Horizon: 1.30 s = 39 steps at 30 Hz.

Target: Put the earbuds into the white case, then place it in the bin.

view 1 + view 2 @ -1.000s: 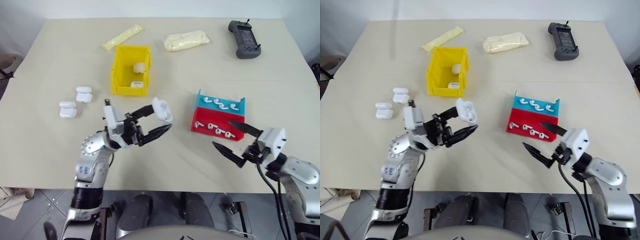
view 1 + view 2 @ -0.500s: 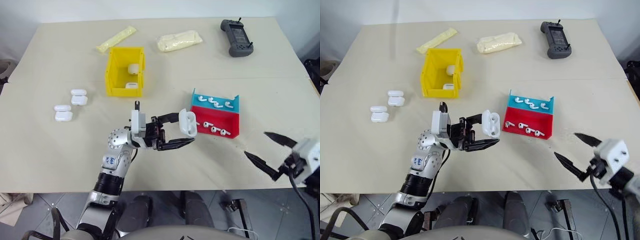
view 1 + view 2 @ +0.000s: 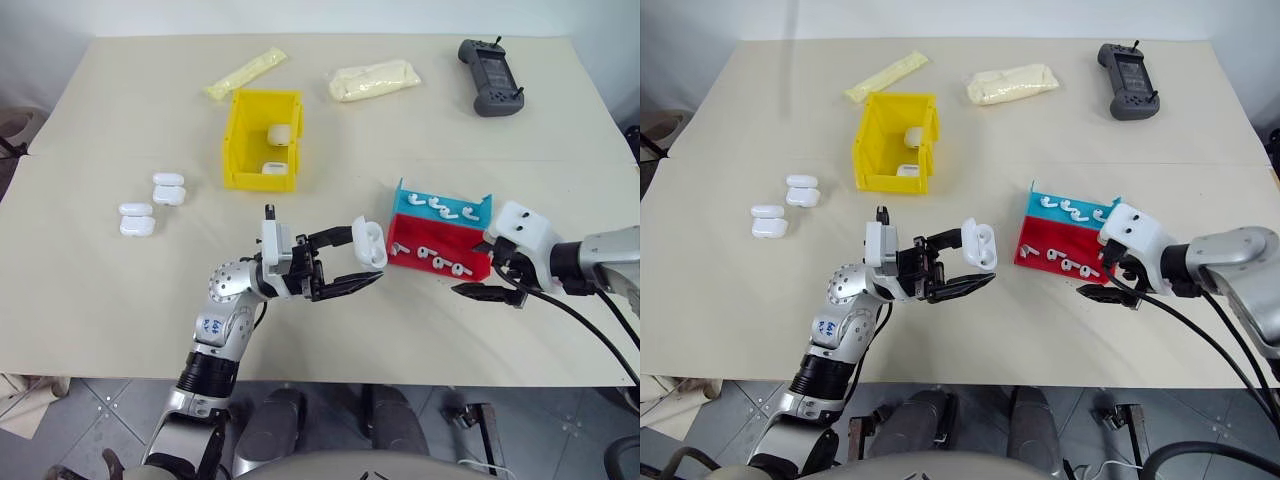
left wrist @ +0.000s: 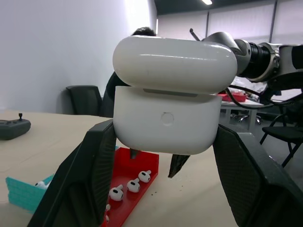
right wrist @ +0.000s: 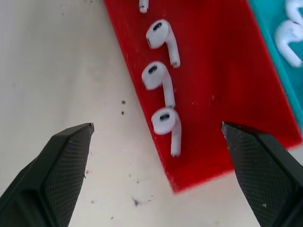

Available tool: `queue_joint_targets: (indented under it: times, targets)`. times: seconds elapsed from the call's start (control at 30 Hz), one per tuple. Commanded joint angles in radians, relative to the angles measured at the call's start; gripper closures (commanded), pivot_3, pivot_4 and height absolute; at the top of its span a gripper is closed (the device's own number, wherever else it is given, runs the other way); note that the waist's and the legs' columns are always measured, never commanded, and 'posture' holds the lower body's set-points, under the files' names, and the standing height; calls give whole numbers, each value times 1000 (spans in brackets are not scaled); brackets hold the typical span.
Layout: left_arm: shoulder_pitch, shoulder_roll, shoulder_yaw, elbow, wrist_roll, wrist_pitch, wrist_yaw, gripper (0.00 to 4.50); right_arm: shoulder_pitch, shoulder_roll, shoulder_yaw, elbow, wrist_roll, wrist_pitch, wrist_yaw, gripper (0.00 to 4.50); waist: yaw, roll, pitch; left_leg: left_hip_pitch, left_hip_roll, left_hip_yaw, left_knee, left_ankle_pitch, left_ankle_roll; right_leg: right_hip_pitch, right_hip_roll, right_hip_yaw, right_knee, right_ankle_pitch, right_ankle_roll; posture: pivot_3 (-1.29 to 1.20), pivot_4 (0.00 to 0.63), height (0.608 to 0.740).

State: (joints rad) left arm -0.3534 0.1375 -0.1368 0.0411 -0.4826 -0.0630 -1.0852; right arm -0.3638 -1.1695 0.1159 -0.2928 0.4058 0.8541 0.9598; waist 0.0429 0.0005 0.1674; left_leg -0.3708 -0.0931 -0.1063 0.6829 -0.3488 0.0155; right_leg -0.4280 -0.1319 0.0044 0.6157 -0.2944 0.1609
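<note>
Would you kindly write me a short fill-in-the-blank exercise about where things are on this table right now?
1. The left hand is shut on a white case whose lid is ____.
2. The right hand hangs with its fingers wide apart over earbuds lying in the ____ half of the tray.
3. The yellow bin already holds ____ white cases.
4. The grey controller lies near the table's far ____ corner.

Missing words: open; red; two; right
</note>
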Motion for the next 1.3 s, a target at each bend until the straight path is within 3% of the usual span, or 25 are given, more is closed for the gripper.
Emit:
queue_joint_targets:
  times: [0.03,0.27,0.4,0.57,0.83,0.93,1.03,1.3]
  targets:
    - [2,-1,-4,-57,-6,3,16,1764,-82,8,83,40,-56,3,57,0,1,0,0,0,0,0,0,0,0,0,0,0,0,0,0,0,150,740]
    - [6,-10,-9,-73,-10,5,28,1764,-181,36,213,110,-176,-49,123,0,3,0,0,0,0,1,0,0,0,0,0,0,0,0,0,0,150,740]
    - [5,-10,-9,-79,-11,6,33,1764,-196,45,233,127,-217,-84,160,889,2,0,0,0,0,1,0,0,0,0,0,0,1,0,0,0,150,740]
    - [4,-10,-8,-88,-13,9,42,1764,-205,56,258,139,-274,-135,197,2489,2,0,0,0,0,1,0,0,0,-1,0,0,1,0,0,0,150,740]
    - [15,-3,-8,-108,-26,21,41,1764,-216,85,269,162,-346,-177,232,2489,0,0,0,0,1,1,0,0,0,0,1,0,1,0,0,0,150,740]
    - [15,-1,-13,-113,-38,32,24,1764,-211,93,266,164,-362,-183,243,3035,-1,0,0,1,1,1,0,0,0,0,1,0,1,0,0,0,150,740]
    - [11,4,-16,-116,-46,46,6,1764,-210,100,265,168,-377,-192,254,3881,-5,0,0,1,1,1,1,0,0,0,1,0,1,0,0,0,150,740]
    - [-4,15,-2,-107,-45,50,-8,1764,-200,103,263,164,-404,-221,283,3881,-15,0,0,1,0,1,1,0,0,0,1,0,2,0,0,0,150,740]
